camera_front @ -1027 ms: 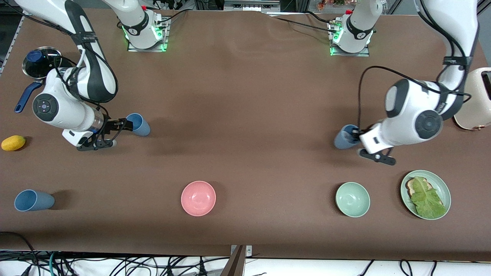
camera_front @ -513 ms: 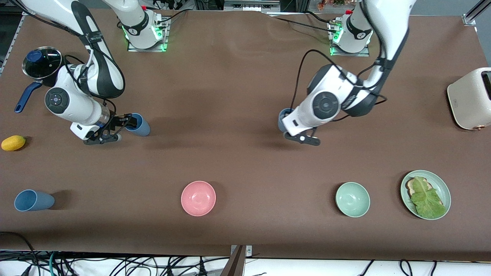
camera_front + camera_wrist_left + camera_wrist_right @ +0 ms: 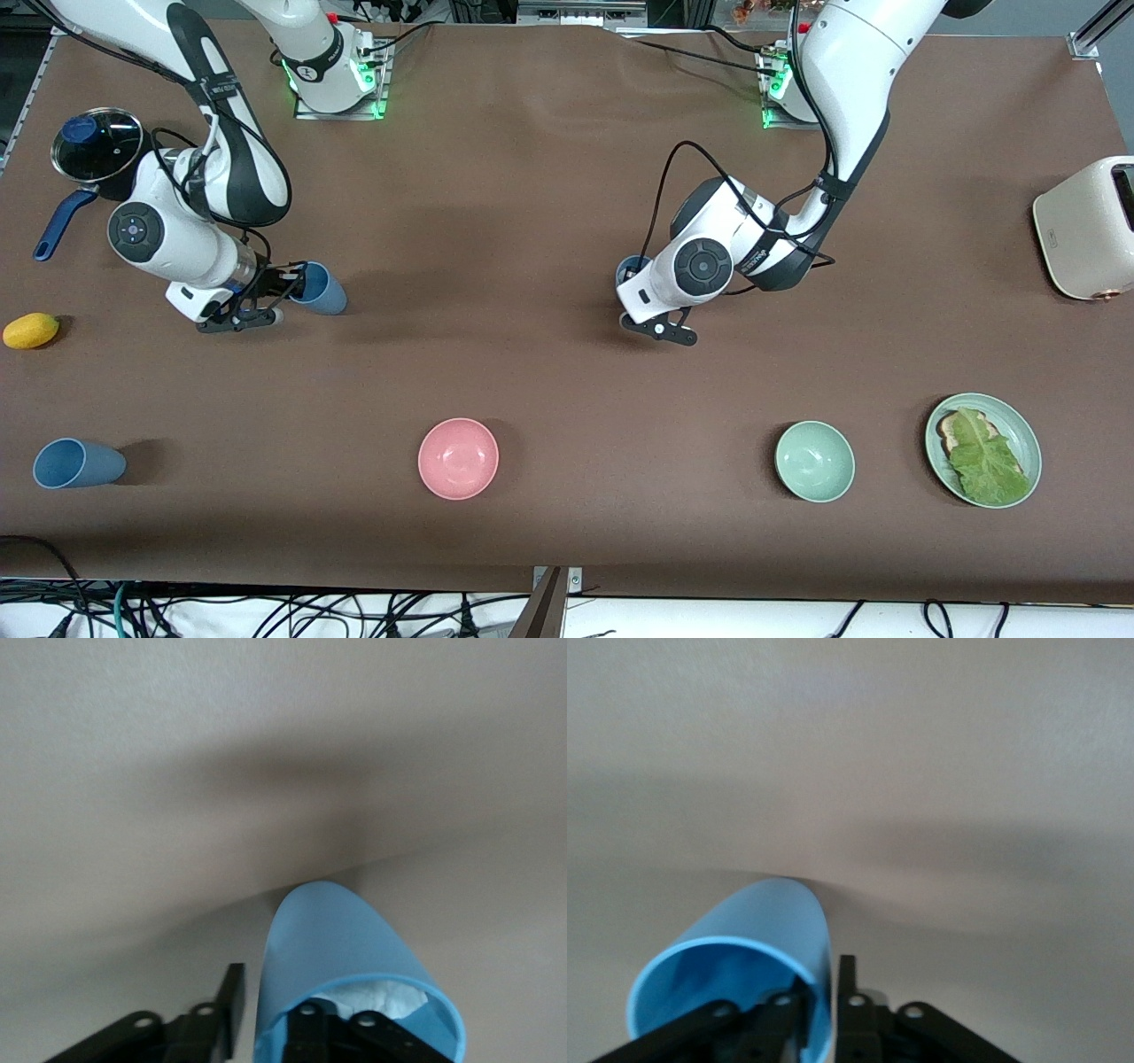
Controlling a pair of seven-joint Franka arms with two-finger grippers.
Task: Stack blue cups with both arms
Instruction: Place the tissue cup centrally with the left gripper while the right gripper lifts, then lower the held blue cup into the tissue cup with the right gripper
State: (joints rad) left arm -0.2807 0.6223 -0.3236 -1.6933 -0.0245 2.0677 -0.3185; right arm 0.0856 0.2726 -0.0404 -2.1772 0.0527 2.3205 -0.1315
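Note:
My left gripper (image 3: pixel 633 285) is opening around the wall of a blue cup (image 3: pixel 631 267), over the middle of the table. In the left wrist view one finger (image 3: pixel 332 1035) is inside this cup (image 3: pixel 341 948) and one is outside. My right gripper (image 3: pixel 285 289) is closing on the rim of a second blue cup (image 3: pixel 322 290), which lies tilted near the right arm's end. The right wrist view shows its fingers (image 3: pixel 849 1001) on either side of that cup's wall (image 3: pixel 757 926). A third blue cup (image 3: pixel 76 463) lies on its side near the front camera.
A pink bowl (image 3: pixel 458 458), a pale green bowl (image 3: pixel 814 461) and a green plate (image 3: pixel 1019 425) with toast and lettuce sit nearer the front camera. A cream toaster (image 3: pixel 1088 227) stands at the left arm's end. A lemon (image 3: pixel 31 330) and a lidded pot are at the right arm's end.
My left arm has carried its blue cup from near the toaster toward the table's middle. My right gripper has shifted slightly at its cup, which stays in place.

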